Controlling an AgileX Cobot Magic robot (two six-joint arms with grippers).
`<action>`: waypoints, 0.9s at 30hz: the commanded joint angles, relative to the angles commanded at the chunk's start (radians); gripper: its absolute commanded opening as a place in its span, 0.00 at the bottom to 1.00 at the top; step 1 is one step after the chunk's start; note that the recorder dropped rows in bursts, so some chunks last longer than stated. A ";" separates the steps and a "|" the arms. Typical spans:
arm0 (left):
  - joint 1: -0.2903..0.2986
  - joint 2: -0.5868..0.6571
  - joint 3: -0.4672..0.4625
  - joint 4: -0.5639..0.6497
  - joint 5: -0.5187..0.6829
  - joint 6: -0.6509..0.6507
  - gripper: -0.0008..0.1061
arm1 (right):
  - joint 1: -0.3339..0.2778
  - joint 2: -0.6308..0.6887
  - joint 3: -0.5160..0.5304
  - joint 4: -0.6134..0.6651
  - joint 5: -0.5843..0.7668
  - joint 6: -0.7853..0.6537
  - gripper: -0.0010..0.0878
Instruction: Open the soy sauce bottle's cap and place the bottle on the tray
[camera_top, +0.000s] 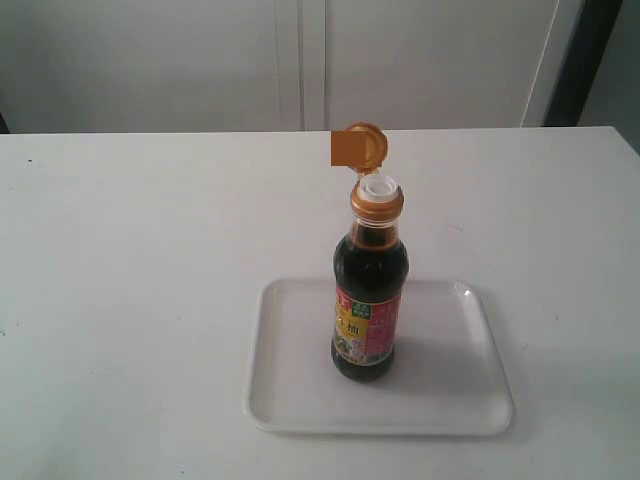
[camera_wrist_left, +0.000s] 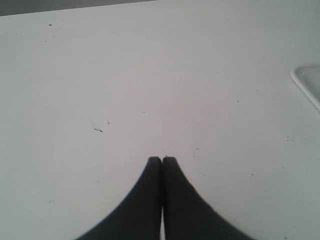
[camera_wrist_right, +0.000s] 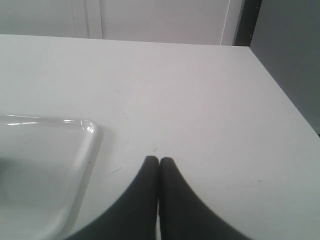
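The soy sauce bottle (camera_top: 368, 300) stands upright on the white tray (camera_top: 290, 390) in the exterior view, dark liquid inside and a red, yellow and pink label on its body. Its golden-orange cap (camera_top: 376, 196) is flipped open: the hinged lid (camera_top: 362, 147) stands up behind the neck and the white spout shows. Neither arm appears in the exterior view. My left gripper (camera_wrist_left: 162, 159) is shut over bare table, with a tray corner (camera_wrist_left: 306, 82) off to one side. My right gripper (camera_wrist_right: 159, 160) is shut too, with nothing in it, beside the tray's corner (camera_wrist_right: 89, 131).
The white table (camera_top: 130, 260) stretches around the tray on all sides. Its right edge (camera_wrist_right: 285, 100) runs past my right gripper, with a grey panel beyond. White cabinet doors (camera_top: 300, 60) stand behind the table's far edge.
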 joint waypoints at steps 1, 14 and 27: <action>0.000 0.000 0.000 0.000 0.000 0.000 0.01 | 0.000 0.000 0.000 0.000 0.000 0.000 0.01; 0.000 0.000 0.000 0.000 0.000 0.000 0.01 | 0.000 0.000 0.000 0.000 0.000 0.023 0.01; 0.000 0.000 0.000 0.000 0.000 0.000 0.01 | 0.000 0.000 0.000 0.000 0.000 0.023 0.01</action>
